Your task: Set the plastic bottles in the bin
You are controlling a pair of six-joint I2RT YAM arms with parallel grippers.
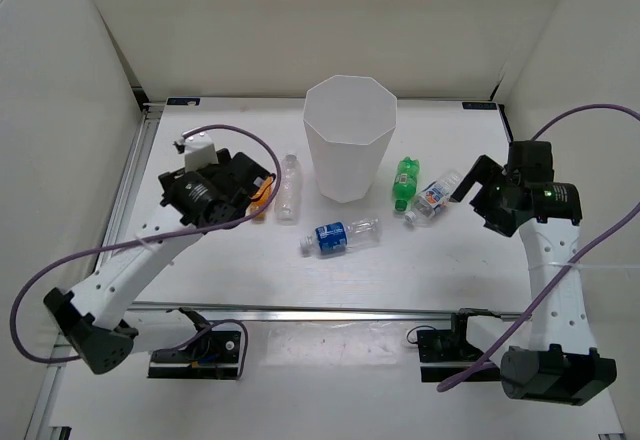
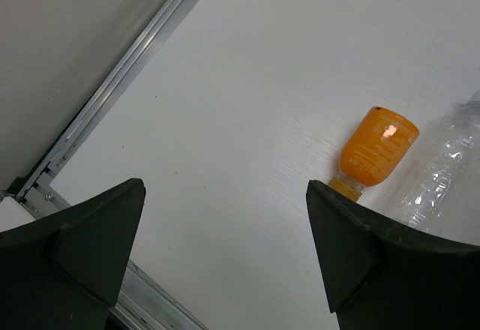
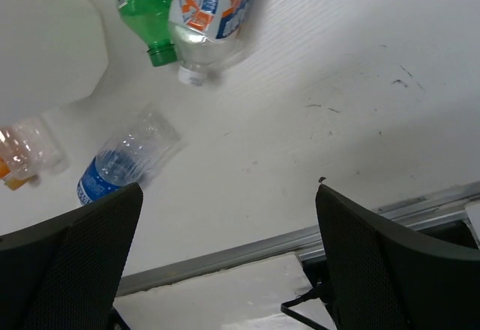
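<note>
The white faceted bin [image 1: 345, 165] stands at the back middle. All five bottles lie on the table. The orange bottle [image 1: 260, 203] and plain clear bottle [image 1: 289, 188] lie left of the bin. The blue-labelled bottle [image 1: 340, 237] lies in front of it. The green bottle [image 1: 403, 180] and white-blue-red labelled bottle [image 1: 432, 198] lie to its right. My left gripper [image 1: 258, 182] is open and empty above the orange bottle [image 2: 373, 146], whose neck is by my right fingertip. My right gripper [image 1: 470, 182] is open and empty, just right of the labelled bottle [image 3: 214, 11].
White walls enclose the table on three sides. A metal rail [image 2: 112, 90] runs along the left edge, another [image 1: 330, 310] along the front. Purple cables [image 1: 240, 135] loop from both arms. The left wrist view also shows the clear bottle [image 2: 442, 176] beside the orange one.
</note>
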